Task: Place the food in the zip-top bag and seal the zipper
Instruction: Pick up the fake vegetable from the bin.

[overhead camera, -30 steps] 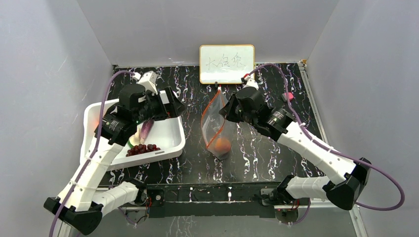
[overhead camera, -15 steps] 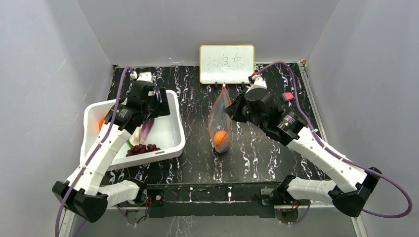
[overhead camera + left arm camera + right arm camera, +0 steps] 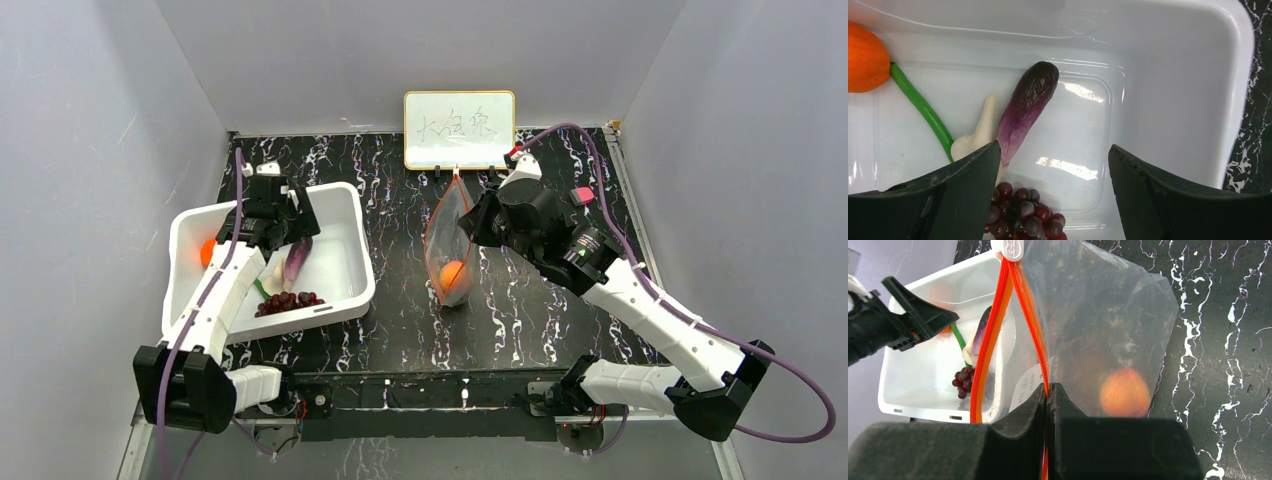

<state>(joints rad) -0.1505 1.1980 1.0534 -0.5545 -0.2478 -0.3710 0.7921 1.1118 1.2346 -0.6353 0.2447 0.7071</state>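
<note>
The clear zip-top bag [image 3: 452,245] hangs upright at the table's middle, its mouth parted, one orange fruit [image 3: 452,274] inside. My right gripper [image 3: 478,222] is shut on the bag's red-orange zipper strip [image 3: 1034,335]; the fruit [image 3: 1124,392] shows through the plastic. My left gripper [image 3: 290,215] is open and empty above the white bin [image 3: 345,205]. Under it lie a purple eggplant [image 3: 1025,107], a grape bunch [image 3: 1023,215], a whitish piece [image 3: 977,136], a green bean [image 3: 923,107] and an orange fruit [image 3: 865,59].
A small whiteboard [image 3: 459,129] with writing stands at the table's back edge, just behind the bag. Grey walls close in left, right and back. The bin sits at the table's left side.
My left gripper has moved left and down over the bin. My right gripper has lifted the bag more upright and shifted it slightly right.
</note>
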